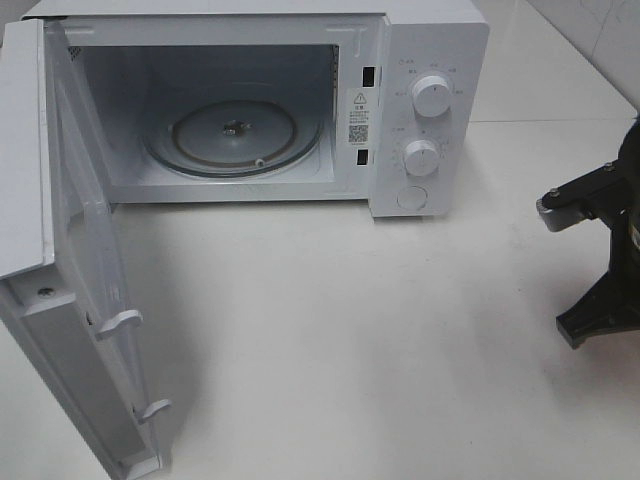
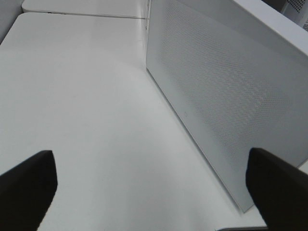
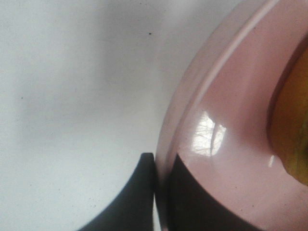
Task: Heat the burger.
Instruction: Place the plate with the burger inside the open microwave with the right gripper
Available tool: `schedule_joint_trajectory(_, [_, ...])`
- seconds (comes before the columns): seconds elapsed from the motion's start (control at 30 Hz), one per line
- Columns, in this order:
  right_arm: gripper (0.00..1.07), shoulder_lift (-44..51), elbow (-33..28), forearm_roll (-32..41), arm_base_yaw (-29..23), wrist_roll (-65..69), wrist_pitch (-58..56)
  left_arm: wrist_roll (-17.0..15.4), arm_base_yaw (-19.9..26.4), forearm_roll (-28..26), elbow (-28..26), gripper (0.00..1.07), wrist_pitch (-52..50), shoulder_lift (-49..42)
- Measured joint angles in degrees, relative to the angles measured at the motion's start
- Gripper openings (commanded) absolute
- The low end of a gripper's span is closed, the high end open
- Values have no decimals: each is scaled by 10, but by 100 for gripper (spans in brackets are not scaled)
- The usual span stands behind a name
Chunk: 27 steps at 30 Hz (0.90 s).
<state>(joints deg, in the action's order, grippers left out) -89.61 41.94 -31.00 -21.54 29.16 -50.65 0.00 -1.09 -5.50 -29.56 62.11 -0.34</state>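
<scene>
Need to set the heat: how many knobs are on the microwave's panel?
2: an upper knob and a lower knob directly beneath it, on the panel; none looks hidden.

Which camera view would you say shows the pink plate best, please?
The right wrist view: the plate fills much of that frame close up, its rim pinched by the right gripper. The high view shows only a bit of it at the right edge, and the left wrist view shows none of it.

Burger (image 3: 294, 130) was mostly cut off by the right wrist frame edge: only a blurred yellow-brown sliver. Plate (image 3: 226, 110) cropped too. Overhead, right arm (image 1: 595, 200) was clipped at the edge, door (image 1: 80, 300) at the corner. Dial labels (image 1: 410, 65) were too small to read.
</scene>
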Motion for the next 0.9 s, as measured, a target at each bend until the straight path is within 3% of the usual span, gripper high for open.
schedule_joint_trajectory(0.17, [0, 23, -22, 1, -22, 7, 0, 0, 0, 0, 0, 100, 0, 0])
schedule_joint_trajectory(0.4, [0, 84, -61, 1, -93, 8, -13, 0, 0, 0, 0, 100, 0, 0])
schedule_joint_trajectory(0.9, [0, 96, -95, -3, -227, 38, -25, 0, 0, 0, 0, 100, 0, 0])
